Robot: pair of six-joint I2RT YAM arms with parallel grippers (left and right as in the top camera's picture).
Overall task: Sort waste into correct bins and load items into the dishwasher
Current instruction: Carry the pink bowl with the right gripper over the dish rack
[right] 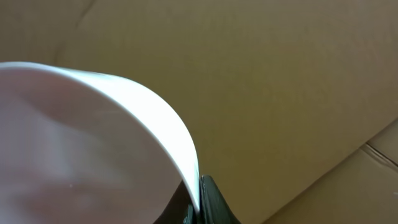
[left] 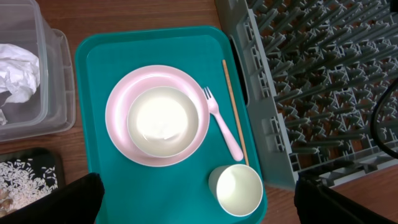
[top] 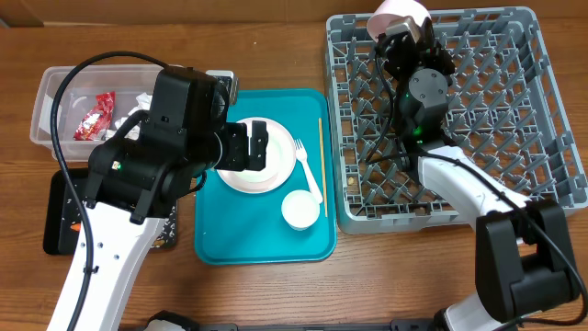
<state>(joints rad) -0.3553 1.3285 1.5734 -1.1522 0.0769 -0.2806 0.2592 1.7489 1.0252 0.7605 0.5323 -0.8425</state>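
Far L: clear plastic tub [top: 41,115], w/ a shiny red wrapper [top: 92,119] and a crumpled napkin [left: 15,71] inside; both judged soft and v. light. Just below it a shallow black tray [left: 37,154] is seen, w/ loose rice [left: 25,177] in it.

The left gripper [top: 250,147] is held wide open over the teal tray [left: 99,56]; nothing is gripped.

On that tray: round plate [left: 117,112] w/ a bowl [left: 163,121] sat on it, fork [left: 222,127], thin wooden stick [left: 234,109], small cup [left: 235,190]. The dishes are judged light, stiff, smooth, prob. slippery. The bowl is best taken by the rim, one finger inside.

R: grey lattice rack [top: 496,115], w/ upright pegs. A second bowl [top: 400,14] is pinched by its thin rim in the right gripper [top: 401,35] at the rack's far edge; it's held well above the table.
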